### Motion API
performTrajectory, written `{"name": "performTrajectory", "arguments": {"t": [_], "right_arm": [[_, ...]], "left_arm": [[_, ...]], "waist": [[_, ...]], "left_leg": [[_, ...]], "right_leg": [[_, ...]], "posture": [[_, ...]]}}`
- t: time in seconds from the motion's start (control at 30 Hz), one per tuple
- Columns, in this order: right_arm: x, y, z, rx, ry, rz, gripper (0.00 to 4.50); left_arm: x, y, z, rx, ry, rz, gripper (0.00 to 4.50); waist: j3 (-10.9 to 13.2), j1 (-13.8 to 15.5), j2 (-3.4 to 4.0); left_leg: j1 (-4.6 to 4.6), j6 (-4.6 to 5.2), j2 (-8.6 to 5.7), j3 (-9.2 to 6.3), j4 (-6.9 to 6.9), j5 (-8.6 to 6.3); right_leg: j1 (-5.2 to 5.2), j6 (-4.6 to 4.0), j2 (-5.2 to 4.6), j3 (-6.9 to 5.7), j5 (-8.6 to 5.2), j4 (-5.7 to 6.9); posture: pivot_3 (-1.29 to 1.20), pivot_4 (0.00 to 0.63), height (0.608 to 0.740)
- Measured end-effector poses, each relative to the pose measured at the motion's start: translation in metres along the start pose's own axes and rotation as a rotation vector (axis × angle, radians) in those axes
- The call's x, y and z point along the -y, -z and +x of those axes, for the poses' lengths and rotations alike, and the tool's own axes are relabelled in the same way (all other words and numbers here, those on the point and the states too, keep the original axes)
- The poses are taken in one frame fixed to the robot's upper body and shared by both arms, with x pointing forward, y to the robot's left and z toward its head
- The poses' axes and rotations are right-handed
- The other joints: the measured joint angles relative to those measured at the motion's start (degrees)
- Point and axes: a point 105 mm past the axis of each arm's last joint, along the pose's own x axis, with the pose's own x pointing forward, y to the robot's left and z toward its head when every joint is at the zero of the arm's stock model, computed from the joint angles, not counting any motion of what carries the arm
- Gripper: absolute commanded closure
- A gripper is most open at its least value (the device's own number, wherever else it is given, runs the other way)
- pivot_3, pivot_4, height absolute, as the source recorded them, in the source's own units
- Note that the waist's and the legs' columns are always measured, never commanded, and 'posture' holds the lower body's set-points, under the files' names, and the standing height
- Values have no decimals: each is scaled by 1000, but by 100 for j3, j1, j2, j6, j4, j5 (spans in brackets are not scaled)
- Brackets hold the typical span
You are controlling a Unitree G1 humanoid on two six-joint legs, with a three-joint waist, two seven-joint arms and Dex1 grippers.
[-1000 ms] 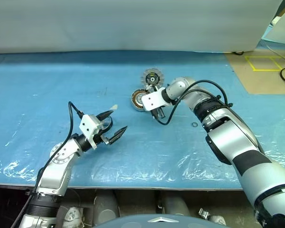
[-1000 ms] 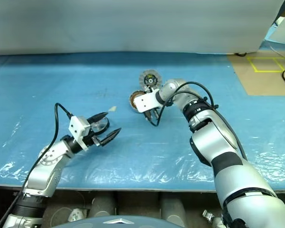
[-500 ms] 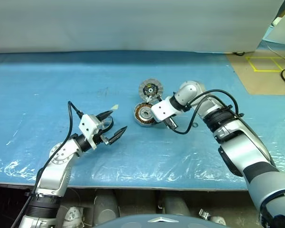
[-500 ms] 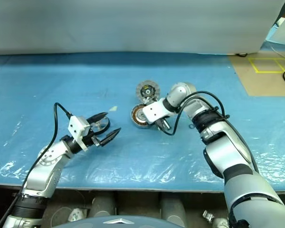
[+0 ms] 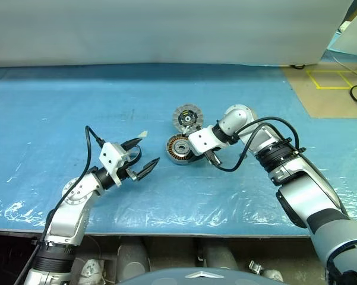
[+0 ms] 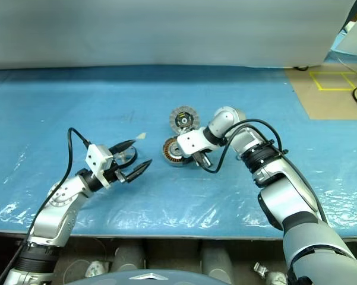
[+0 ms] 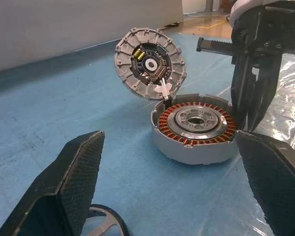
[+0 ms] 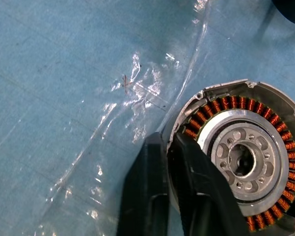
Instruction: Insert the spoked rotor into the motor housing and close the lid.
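Two castings concern us: the motor housing (image 7: 196, 129), lying flat on the blue table cover (image 5: 77, 101) with its copper windings upward, and the ribbed lid (image 7: 150, 64), tilted upright against the housing's far rim. We judge both rigid, fairly heavy metal with smooth, slippery walls; the windings look delicate, so we would grip at the outer rim only. Our right gripper (image 8: 169, 162) points steeply down at the housing's edge, its fingers a narrow slit apart and straddling the rim wall; whether it pinches or merely touches we cannot tell. Our left gripper (image 5: 141, 157) hovers well apart, spread wide and holding nothing.
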Motion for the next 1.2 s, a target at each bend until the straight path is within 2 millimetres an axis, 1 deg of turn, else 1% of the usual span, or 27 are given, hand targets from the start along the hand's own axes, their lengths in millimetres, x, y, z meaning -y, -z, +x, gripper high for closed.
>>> {"name": "performTrajectory", "arguments": {"t": [0.13, 0.27, 0.37, 0.5, 0.6, 0.67, 0.73, 0.83, 1.0, 1.1, 1.2], "right_arm": [[1, -8, -1, 41, 18, -6, 1935], [1, -21, -12, 112, 52, -7, 1935], [1, -26, -26, 145, 94, 5, 1935], [-2, -22, -39, 192, 181, 103, 1935], [-3, -10, -44, 238, 315, 227, 1935], [-5, -2, -50, 284, 428, 339, 1935], [-9, 15, -57, 278, 552, 424, 1935], [-21, 39, -66, 259, 699, 553, 1935], [-55, 75, -73, 135, 785, 673, 1935], [-73, 91, -81, 72, 820, 720, 1935], [-79, 102, -85, 39, 858, 763, 1935]], "left_arm": [[2, -4, 5, 15, 20, 4, 0], [5, -3, 7, 16, 40, 1, 0], [5, -3, 9, 15, 49, -1, 0], [10, -4, 13, 25, 76, -7, 0], [17, -5, 18, 38, 105, -20, 0], [23, -4, 21, 44, 128, -32, 0], [25, -4, 23, 46, 145, -38, 0], [28, -2, 25, 44, 165, -46, 0], [31, 3, 29, 37, 193, -65, 0], [32, 3, 31, 39, 201, -70, 0], [33, 4, 33, 42, 210, -79, 0]], "waist": [[0, 1, 0], [0, 4, 0], [0, 8, 0], [0, 21, -1], [-1, 33, -1], [-1, 38, -1], [-1, 53, -1], [-1, 58, -1], [-1, 54, -1], [-1, 52, -1], [-1, 15, -1]], "left_leg": [[0, 0, 0, 0, 1, 0], [-1, 0, 0, 0, 1, 0], [1, 0, -1, 0, 1, 0], [4, -1, -5, 0, 1, 1], [6, -9, -12, -1, 1, 5], [6, -16, -16, -1, 0, 8], [9, -19, -17, -2, -1, 9], [18, -36, -19, -1, -4, -1], [29, -38, -24, -1, -4, -1], [40, -36, -23, -1, -6, -3], [54, -27, -24, -1, -6, -9]], "right_leg": [[0, 0, 0, 0, 0, 1], [0, 1, 0, 1, 1, 0], [1, 1, 0, 1, 1, 1], [5, 1, 0, 2, 1, 0], [8, 2, 0, 6, 1, -1], [8, 2, 0, 9, 1, -4], [11, 3, -1, 10, 2, -6], [19, 4, -1, 14, 2, -9], [28, 5, -1, 14, 2, -11], [41, 6, -2, 14, 2, -14], [59, 6, -2, 13, 1, -16]], "posture": [[0, 150, 740], [0, 150, 740], [0, 150, 740], [0, 150, 740], [0, 150, 740], [0, 150, 740], [0, 150, 740], [0, 150, 740], [0, 150, 740], [0, 150, 740], [0, 150, 740]]}}
